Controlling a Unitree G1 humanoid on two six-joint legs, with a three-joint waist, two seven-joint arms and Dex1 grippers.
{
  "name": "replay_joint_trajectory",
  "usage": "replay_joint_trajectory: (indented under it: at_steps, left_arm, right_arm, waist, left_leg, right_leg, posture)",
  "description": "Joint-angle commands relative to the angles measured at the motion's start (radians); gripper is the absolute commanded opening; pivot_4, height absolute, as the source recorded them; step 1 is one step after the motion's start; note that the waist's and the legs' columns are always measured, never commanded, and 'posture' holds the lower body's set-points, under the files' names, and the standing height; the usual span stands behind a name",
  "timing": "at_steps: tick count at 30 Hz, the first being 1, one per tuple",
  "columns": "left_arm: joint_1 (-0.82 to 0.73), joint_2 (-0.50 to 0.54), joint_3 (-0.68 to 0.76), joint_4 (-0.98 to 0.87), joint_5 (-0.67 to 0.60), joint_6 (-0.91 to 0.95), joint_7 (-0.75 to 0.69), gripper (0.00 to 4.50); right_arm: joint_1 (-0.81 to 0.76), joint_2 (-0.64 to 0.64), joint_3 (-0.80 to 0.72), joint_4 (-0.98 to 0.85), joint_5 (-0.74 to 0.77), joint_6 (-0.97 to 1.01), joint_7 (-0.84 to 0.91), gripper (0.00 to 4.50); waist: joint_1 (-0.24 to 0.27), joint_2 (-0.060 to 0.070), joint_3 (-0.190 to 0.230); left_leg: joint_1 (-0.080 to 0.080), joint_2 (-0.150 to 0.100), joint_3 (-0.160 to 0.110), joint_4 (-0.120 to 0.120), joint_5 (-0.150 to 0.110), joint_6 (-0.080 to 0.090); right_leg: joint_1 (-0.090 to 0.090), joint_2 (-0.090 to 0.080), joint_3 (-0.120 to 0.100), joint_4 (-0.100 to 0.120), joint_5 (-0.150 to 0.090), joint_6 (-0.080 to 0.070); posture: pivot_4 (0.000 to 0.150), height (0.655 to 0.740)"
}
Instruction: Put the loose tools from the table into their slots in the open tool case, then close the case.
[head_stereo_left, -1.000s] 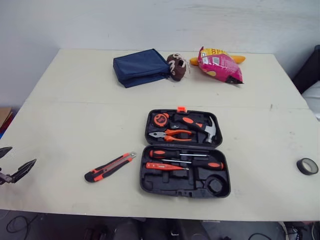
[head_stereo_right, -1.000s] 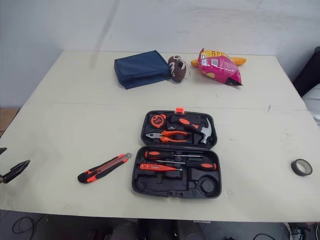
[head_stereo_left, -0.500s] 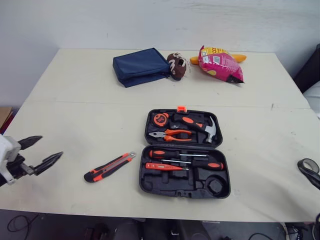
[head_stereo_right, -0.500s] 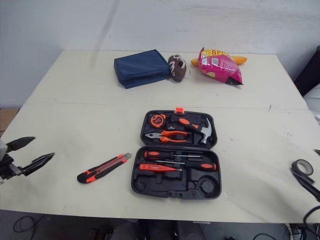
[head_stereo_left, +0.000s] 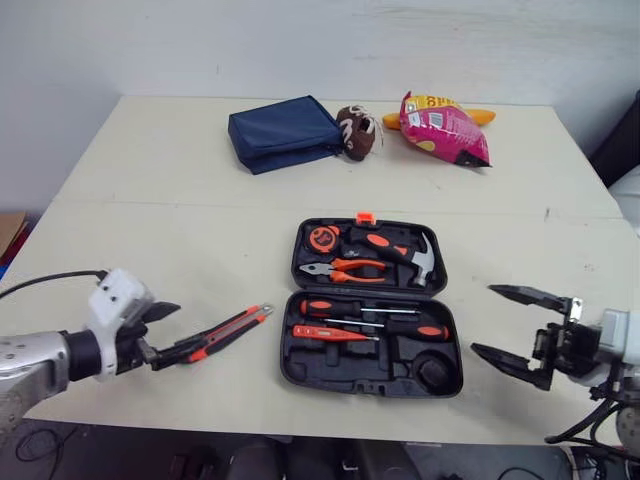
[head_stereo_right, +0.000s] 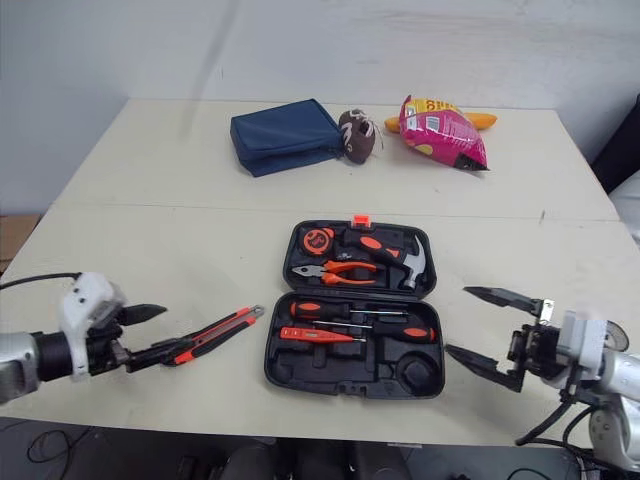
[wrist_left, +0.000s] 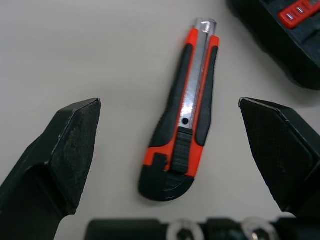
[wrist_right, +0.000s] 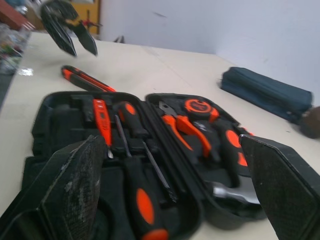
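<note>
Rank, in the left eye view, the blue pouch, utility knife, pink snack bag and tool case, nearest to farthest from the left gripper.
1. utility knife, at the left gripper fingertips.
2. tool case, to the knife's right, mid-table.
3. blue pouch, at the far side.
4. pink snack bag, far right.

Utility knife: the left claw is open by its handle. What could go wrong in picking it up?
1. The utility knife lies flat on the table, so the left claw might scrape the surface or only push the knife.
2. Its blade end points toward the tool case; a push could slide it against the rim.
3. The open right claw hovers beside the case and might bump it.
</note>
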Motion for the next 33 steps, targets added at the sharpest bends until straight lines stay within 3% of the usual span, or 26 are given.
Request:
replay_joint_trajectory:
  at_steps: [1,13,16,21,24,26,33]
  left_arm:
    - [-0.035,-0.017,-0.068,-0.009,0.063,-0.035,0.035,4.48]
    - [-0.134,-0.039,-0.310,0.040,0.241,-0.105,0.038,4.48]
    - [-0.168,-0.056,-0.345,0.052,0.262,-0.100,0.041,3.68]
    - [-0.184,-0.059,-0.359,0.056,0.266,-0.084,0.021,1.55]
    - [-0.285,-0.058,-0.272,0.099,0.265,-0.137,0.025,1.51]
    - [-0.389,-0.047,-0.213,0.106,0.194,-0.142,-0.029,1.51]
    - [-0.560,0.071,-0.372,-0.029,0.060,-0.100,-0.316,1.51]
  right_arm:
    - [-0.007,0.010,0.020,-0.046,0.018,0.002,0.021,4.50]
    - [-0.002,0.017,0.046,-0.131,-0.009,0.053,-0.070,4.50]
    - [0.001,0.013,0.046,-0.164,-0.014,0.075,-0.103,4.50]
    - [0.012,0.001,0.035,-0.200,-0.017,0.102,-0.141,4.50]
    - [0.019,-0.011,0.024,-0.211,-0.019,0.113,-0.154,4.50]
    - [0.021,-0.020,0.016,-0.215,-0.019,0.124,-0.163,4.50]
    - [0.032,-0.045,-0.006,-0.192,-0.021,0.139,-0.160,4.50]
  waist:
    - [0.001,0.000,0.000]
    - [0.020,0.000,0.000]
    - [0.024,0.000,0.000]
    - [0.030,0.000,0.000]
    - [0.037,0.000,0.000]
    - [0.044,-0.001,0.001]
    - [0.035,-0.001,0.000]
  left_leg:
    - [0.000,0.000,0.000,0.000,0.000,0.000]
    - [0.000,0.000,0.000,0.000,-0.001,0.003]
    - [0.000,0.000,-0.001,0.001,-0.001,0.005]
    - [0.000,0.000,-0.001,0.001,-0.001,0.005]
    - [0.000,0.000,-0.001,0.001,-0.001,0.005]
    - [-0.001,0.000,-0.001,0.001,0.000,0.005]
    - [-0.001,0.000,0.003,0.001,0.001,0.001]
  right_leg:
    - [0.000,0.000,0.000,0.000,0.000,0.000]
    - [0.000,0.000,0.000,0.000,0.000,-0.001]
    - [0.000,0.000,0.000,0.001,0.000,-0.001]
    - [0.000,0.000,0.000,0.001,0.001,-0.001]
    - [0.000,0.000,0.000,0.001,0.001,-0.001]
    - [-0.001,0.000,0.000,0.001,0.001,-0.001]
    - [0.000,-0.001,0.000,0.000,0.000,0.000]
  posture:
    - [0.150,0.7400]
    - [0.150,0.7400]
    - [0.150,0.7400]
    - [0.150,0.7400]
    - [0.150,0.7400]
    - [0.150,0.7400]
    - [0.150,0.7400]
